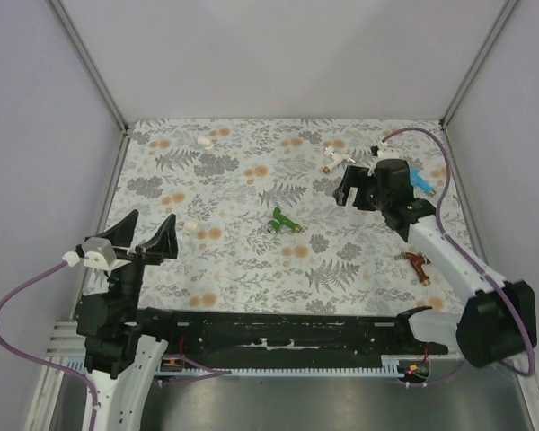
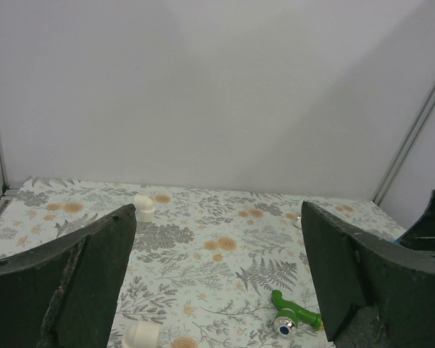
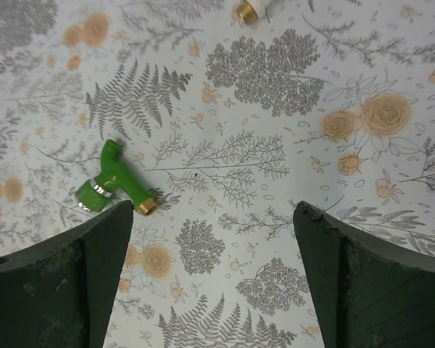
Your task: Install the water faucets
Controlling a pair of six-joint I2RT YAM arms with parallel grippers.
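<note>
Nothing is judged installed yet: the white plastic faucet with brass-coloured thread [image 1: 341, 162] is found lying on the floral-patterned table [image 1: 234, 269] just beside the right gripper [image 1: 357, 182], and this and the left gripper [image 1: 150, 229] are both held wide open and empty.

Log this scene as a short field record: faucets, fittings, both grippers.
green faucet: lying mid-table
white faucet: far right, just beyond the right gripper
blue faucet: right edge, partly hidden by the arm
reddish-brown faucet: near right
far white fitting: far left
near white fitting: by the left gripper
left gripper: jaws open, empty
right gripper: jaws open, empty
</note>
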